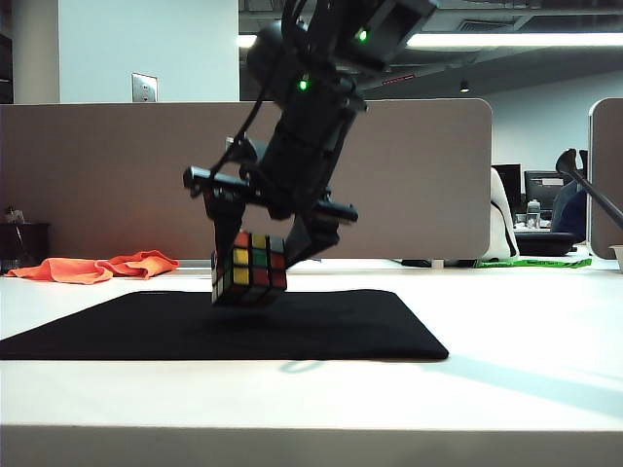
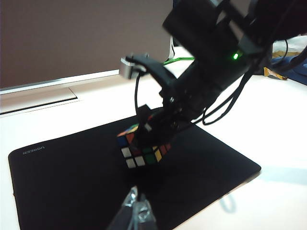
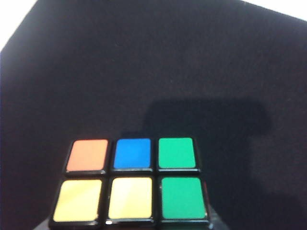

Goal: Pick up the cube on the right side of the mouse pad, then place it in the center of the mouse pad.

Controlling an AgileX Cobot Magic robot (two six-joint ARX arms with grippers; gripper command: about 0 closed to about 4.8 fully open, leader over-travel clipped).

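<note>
One cube clamped between right fingers, tilted, hanging just above pad near centre: carried in for set-down, not yet resting. Left fingers idle well above bench; opening cannot be judged. Cloth lies behind on bench.
</note>
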